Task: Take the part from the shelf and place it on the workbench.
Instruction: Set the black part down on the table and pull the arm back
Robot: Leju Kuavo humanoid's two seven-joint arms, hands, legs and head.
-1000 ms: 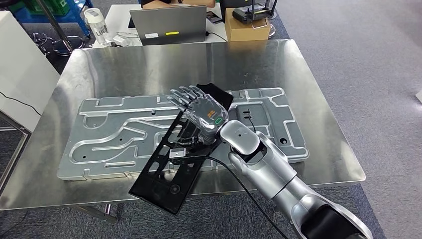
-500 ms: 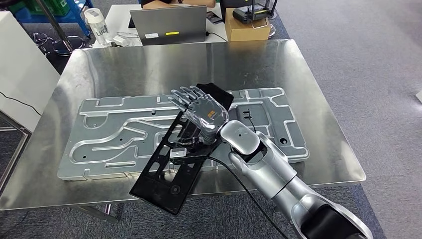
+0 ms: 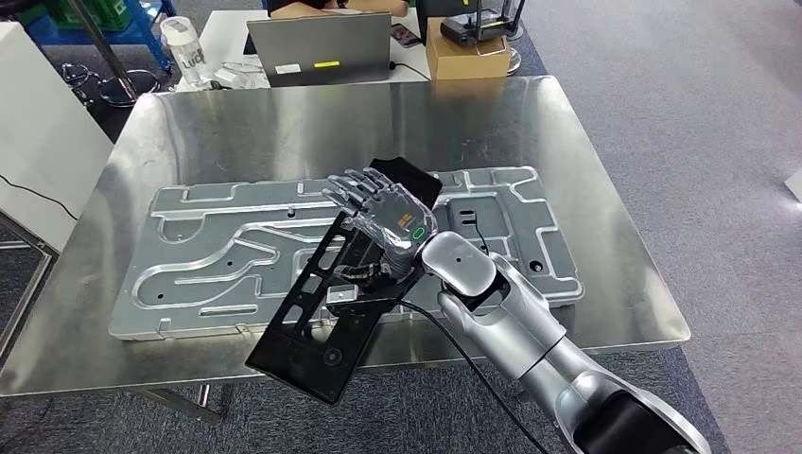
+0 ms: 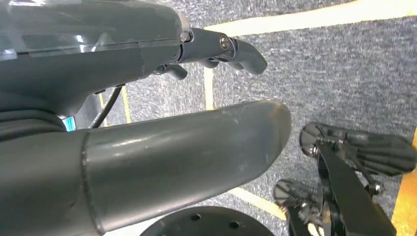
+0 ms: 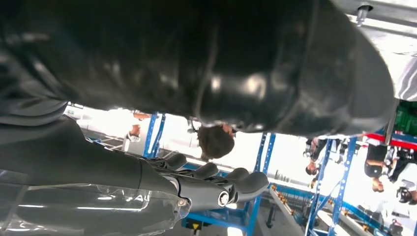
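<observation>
Right hand [image 3: 383,222] clamped on the long black perforated plastic part [image 3: 336,293], which overhung the steel workbench's [image 3: 605,236] near edge and, if released there, risked tipping floorward

The part [image 3: 317,322] is a long, flat black panel with cut-out openings along its length. The right robot hand [image 3: 383,222] grips it near its middle. It lies flat across the grey metal panel on the silver tabletop [image 3: 284,123], its near end sticking out past the tabletop's front edge.
</observation>
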